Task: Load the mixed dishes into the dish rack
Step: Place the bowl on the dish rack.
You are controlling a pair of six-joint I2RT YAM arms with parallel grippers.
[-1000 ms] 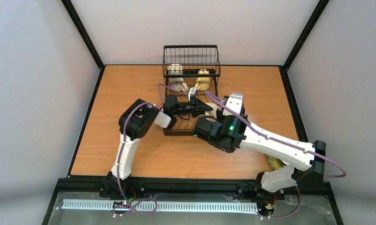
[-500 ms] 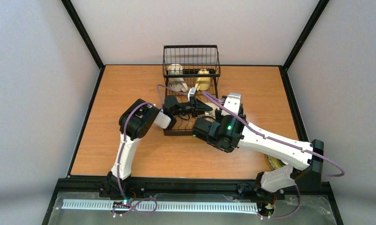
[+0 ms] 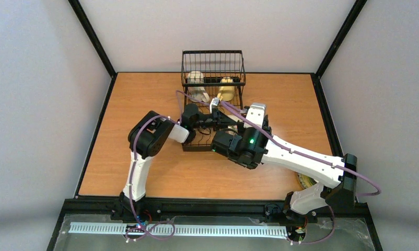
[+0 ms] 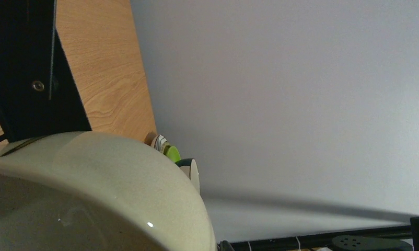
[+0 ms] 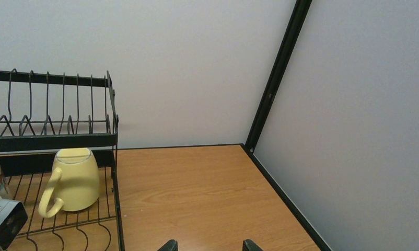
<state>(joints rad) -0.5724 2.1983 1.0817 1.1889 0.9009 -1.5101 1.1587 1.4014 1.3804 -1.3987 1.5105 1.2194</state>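
The black wire dish rack [image 3: 213, 63] stands at the far middle of the table and also shows in the right wrist view [image 5: 50, 138]. A cream-yellow mug [image 5: 77, 180] stands upside down in it [image 3: 227, 91], with a white mug [image 3: 197, 79] to its left. My left gripper [image 3: 224, 119] is over the rack's tray, shut on the white bowl [image 4: 92, 193]. The bowl fills the lower left of that wrist view and hides the fingers. My right gripper [image 5: 207, 244] is open and empty just right of the rack [image 3: 257, 111].
A stack with a lime-green plate [image 4: 172, 152] and a teal-and-white bowl [image 4: 191, 170] lies at the table's near right edge, mostly hidden under my right arm [image 3: 305, 181]. Part of my left wrist [image 5: 3, 222] shows beside the mug.
My right arm has shifted a little left and toward the rack. My left arm's elbow has swung slightly left, while its gripper stays over the rack tray.
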